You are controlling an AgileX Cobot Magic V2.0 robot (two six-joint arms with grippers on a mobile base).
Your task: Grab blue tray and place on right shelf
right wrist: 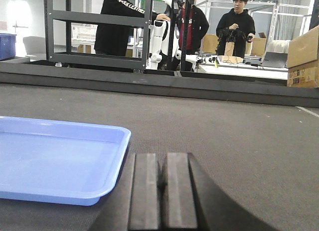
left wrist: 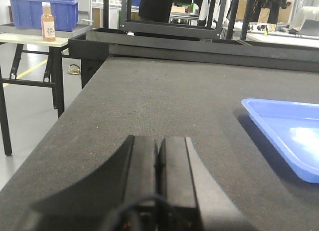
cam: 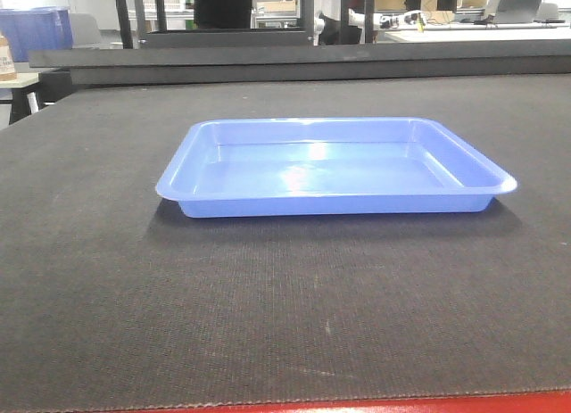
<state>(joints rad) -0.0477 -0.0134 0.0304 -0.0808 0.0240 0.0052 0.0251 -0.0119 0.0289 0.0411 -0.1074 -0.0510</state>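
Observation:
The blue tray lies flat and empty in the middle of the dark mat-covered table. No gripper shows in the front view. In the left wrist view the tray is at the right edge, and my left gripper is shut and empty, low over the mat to the tray's left. In the right wrist view the tray is at the left, and my right gripper is shut and empty, just right of the tray's near corner. The steel right shelf is out of view.
A raised dark ledge runs along the table's far edge. A dark metal rack frame stands behind it, with people beyond. A side table at the left carries a bottle, with a deep blue bin behind it. Cardboard boxes stand at the right.

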